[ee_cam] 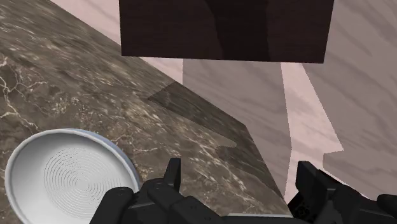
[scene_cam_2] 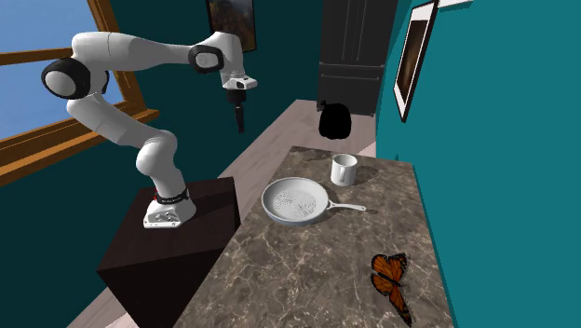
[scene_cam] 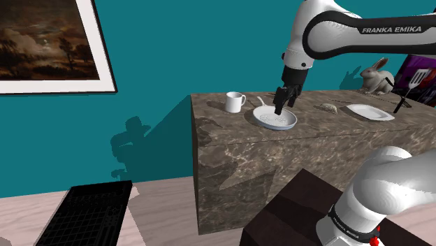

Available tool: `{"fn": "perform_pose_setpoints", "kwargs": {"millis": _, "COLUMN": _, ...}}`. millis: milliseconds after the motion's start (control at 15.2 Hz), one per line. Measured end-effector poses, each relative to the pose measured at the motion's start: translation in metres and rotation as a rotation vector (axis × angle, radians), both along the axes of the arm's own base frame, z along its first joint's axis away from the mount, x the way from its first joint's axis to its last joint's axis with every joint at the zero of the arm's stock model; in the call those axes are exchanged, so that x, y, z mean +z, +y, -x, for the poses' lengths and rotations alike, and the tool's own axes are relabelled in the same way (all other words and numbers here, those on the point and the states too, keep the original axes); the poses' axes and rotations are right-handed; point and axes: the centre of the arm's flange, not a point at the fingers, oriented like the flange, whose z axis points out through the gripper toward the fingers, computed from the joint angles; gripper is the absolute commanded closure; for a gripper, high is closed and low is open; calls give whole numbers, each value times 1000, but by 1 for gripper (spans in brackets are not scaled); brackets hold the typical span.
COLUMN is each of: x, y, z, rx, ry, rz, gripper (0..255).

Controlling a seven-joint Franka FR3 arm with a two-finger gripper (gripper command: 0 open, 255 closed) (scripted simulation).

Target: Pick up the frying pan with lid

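The frying pan (scene_cam: 276,120) is pale grey and shallow, with a ringed bottom and a thin handle, and lies on the brown marble counter (scene_cam: 230,150). In the second exterior view the pan (scene_cam_2: 296,200) has its handle pointing toward the wall. My black gripper (scene_cam_2: 239,127) hangs well above the counter's edge on the stand's side of the pan, touching nothing. In the shoulder view the gripper (scene_cam: 281,108) overlaps the pan. The wrist view has the gripper (ee_cam: 242,188) open, with the pan (ee_cam: 67,175) off beside one of the fingers (ee_cam: 173,175) and the counter's edge between the two fingers.
A white mug (scene_cam_2: 344,170) stands close behind the pan. A white plate (scene_cam: 369,112), a rabbit figure (scene_cam: 377,75) and a spatula (scene_cam: 405,98) sit further along the counter. An orange butterfly (scene_cam_2: 391,280) lies between the pan and the plate. On the floor is a black wire basket (scene_cam: 87,213).
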Motion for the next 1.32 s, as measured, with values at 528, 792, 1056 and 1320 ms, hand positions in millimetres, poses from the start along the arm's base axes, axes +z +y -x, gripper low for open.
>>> {"fn": "perform_pose_setpoints", "kwargs": {"millis": 528, "x": -26, "y": -48, "z": -53, "rx": -69, "ry": -31, "rz": -21, "gripper": 0}}
{"fn": "perform_pose_setpoints", "kwargs": {"millis": 792, "x": -45, "y": -85, "z": -84, "rx": -115, "ry": -54, "rz": -35, "gripper": 0}}
{"fn": "perform_pose_setpoints", "kwargs": {"millis": 1056, "x": -61, "y": -122, "z": -118, "rx": -161, "ry": -76, "rz": -48, "gripper": 0}}
{"fn": "perform_pose_setpoints", "kwargs": {"millis": 1320, "x": -79, "y": -161, "z": -149, "rx": -208, "ry": -98, "rz": -62, "gripper": 0}}
